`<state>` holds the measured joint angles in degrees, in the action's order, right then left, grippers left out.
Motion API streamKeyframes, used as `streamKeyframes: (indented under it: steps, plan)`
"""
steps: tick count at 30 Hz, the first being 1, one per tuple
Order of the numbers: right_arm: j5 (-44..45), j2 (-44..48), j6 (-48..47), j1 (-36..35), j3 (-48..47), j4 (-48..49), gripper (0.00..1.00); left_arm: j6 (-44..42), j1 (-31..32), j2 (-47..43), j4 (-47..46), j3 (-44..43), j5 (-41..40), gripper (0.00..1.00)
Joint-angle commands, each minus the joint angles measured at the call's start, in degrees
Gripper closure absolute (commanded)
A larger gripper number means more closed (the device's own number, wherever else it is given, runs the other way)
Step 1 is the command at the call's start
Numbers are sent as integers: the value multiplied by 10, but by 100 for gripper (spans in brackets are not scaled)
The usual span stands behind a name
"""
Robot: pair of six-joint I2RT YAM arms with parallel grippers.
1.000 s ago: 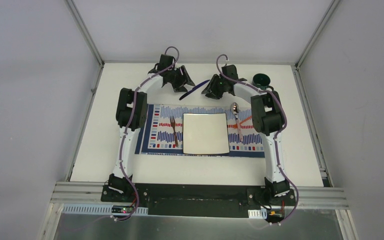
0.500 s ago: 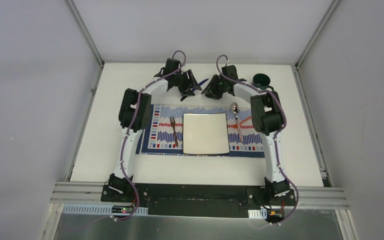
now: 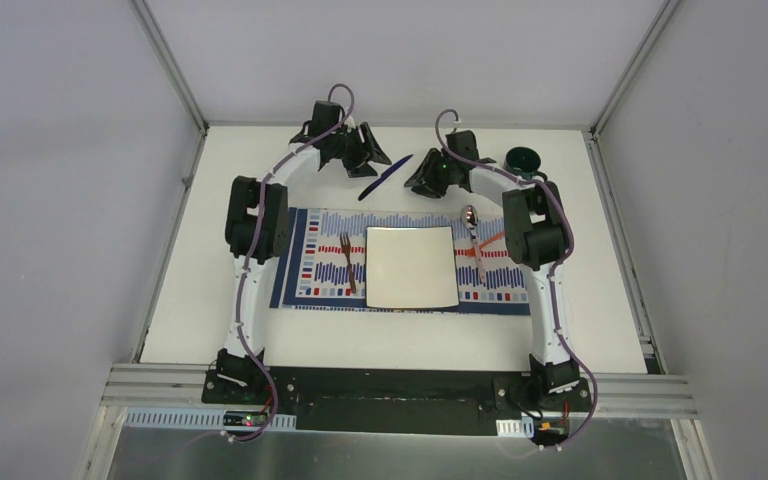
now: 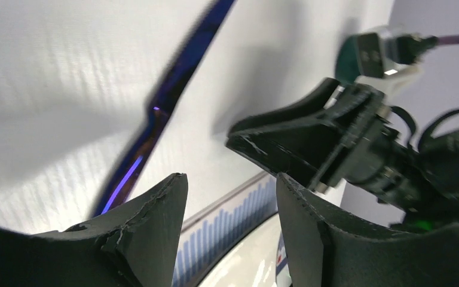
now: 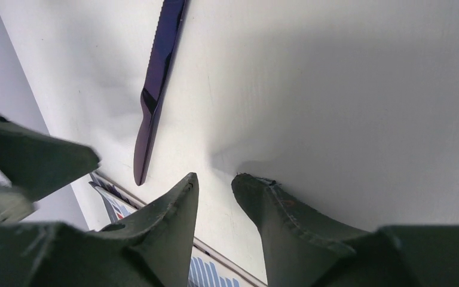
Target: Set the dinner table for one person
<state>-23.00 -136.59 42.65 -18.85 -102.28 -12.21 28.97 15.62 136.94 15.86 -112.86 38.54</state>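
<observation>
A dark blue knife (image 3: 385, 178) lies slantwise on the white dinner table (image 3: 210, 300), beyond the striped placemat (image 3: 305, 270). My left gripper (image 3: 375, 157) hovers just left of the knife's far end, open with nothing between its fingers (image 4: 155, 227); the knife (image 4: 173, 78) runs past on its right. My right gripper (image 3: 417, 184) is just right of the knife, open and empty above bare table (image 5: 217, 176), the knife (image 5: 158, 78) ahead to its left. On the placemat sit a square white plate (image 3: 412, 266), a fork (image 3: 347, 260) to its left and a spoon (image 3: 473, 235) to its right.
A dark green cup (image 3: 522, 160) stands at the far right behind the right arm. The two grippers face each other closely; the right gripper (image 4: 311, 143) shows at the right of the left wrist view. Grey walls and aluminium frame edges bound the table.
The left gripper swung right over the knife, then drew back toward the far left. The knife lies about where it was. The right arm has not moved.
</observation>
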Motion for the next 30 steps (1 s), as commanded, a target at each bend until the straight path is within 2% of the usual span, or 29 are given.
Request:
streamKeyframes:
  steps: [1, 9, 17, 24, 30]
  plan:
    - [-9, 6, 12, 4, 9, 29, 56, 1, 0, -70, -21, -25, 42, 42]
    - [-13, 14, 12, 6, 14, 34, 56, -59, -7, -9, 78, -125, -15, 41]
    - [-20, 26, 9, 13, 28, 43, 56, -88, -10, 20, 118, -118, -120, 41]
    - [-21, 33, 10, 18, 40, 50, 56, -79, -10, 73, 135, -165, -110, 42]
    - [-23, 43, 11, 24, 52, 59, 56, -75, -10, 91, 136, -170, -109, 42]
